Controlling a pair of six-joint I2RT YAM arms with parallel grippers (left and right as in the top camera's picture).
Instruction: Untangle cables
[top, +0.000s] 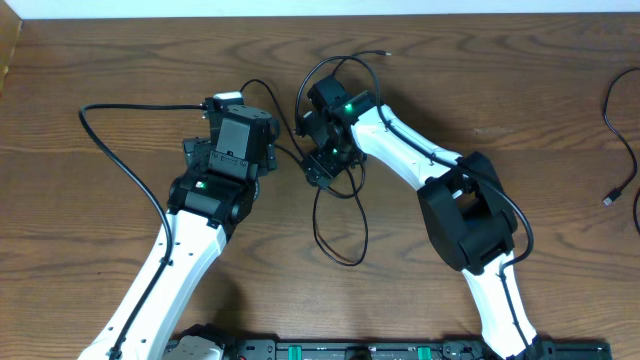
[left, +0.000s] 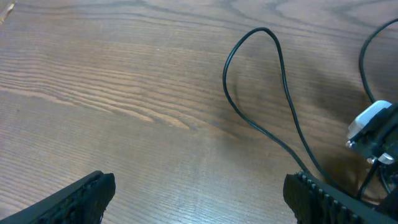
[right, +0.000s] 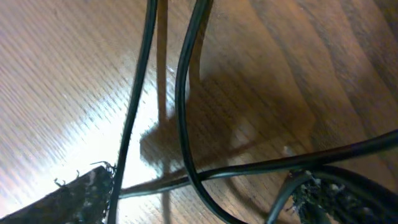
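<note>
On my right wrist feed, the right gripper (right: 199, 180) is standing with its fingers (right: 74, 199) spread wide. I am watching thin black cables (right: 180, 93) running straight through the gap. Two strands are coming down side by side from the top, and a third is crossing them low, just ahead of the fingertips. Nothing is being pinched; the strands are arching above the table (right: 62, 74) and throwing soft shadows.

On the left wrist feed, the left gripper (left: 199, 183) is also gaping wide and gripping nothing. A narrow loop (left: 225, 81) of black cable is lying on the wood ahead of it, with its strands running back toward the right-hand finger (left: 323, 199).

From overhead, I am seeing both arms reaching into the middle of the table, with the two grippers sitting close together on either side of the same tangle. The tangle is gathering around the right gripper. One long bight (top: 318, 220) is trailing back toward my side, and another strand is arching beyond the gripper and ending in a small plug (top: 386, 53) farther out. Well off to the right, near the table's edge, a separate cable (top: 609, 199) is lying alone, apart from both arms.
</note>
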